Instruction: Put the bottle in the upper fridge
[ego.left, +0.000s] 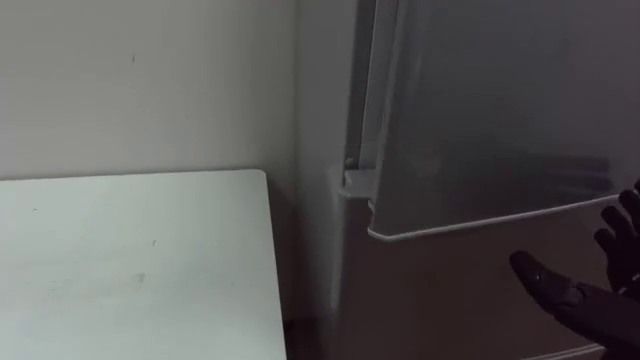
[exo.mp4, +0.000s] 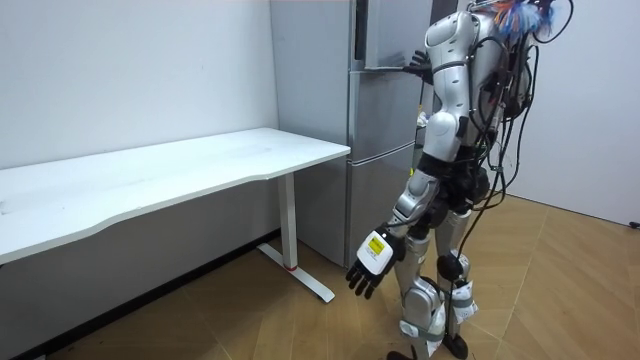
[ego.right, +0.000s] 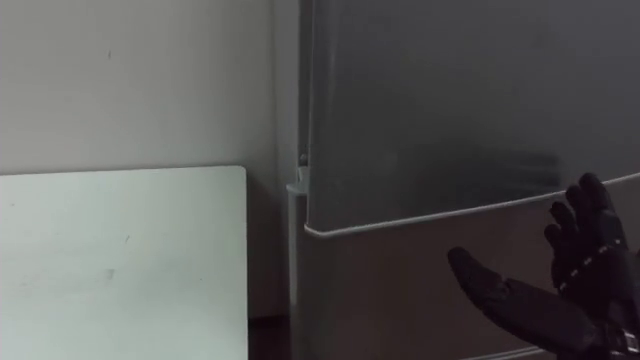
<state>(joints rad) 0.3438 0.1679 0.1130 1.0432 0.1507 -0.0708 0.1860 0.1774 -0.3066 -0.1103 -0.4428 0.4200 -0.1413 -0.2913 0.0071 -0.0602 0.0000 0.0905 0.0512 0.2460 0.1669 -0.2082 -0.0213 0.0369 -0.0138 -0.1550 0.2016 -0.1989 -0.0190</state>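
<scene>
While standing at the fridge, robot is holding its right hand, fingers spread, just under the edge of the upper door; left hand is hanging relaxed; cannot tell where the bottle is.

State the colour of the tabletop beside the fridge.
White: the flat tabletop shows best in the room view.
</scene>
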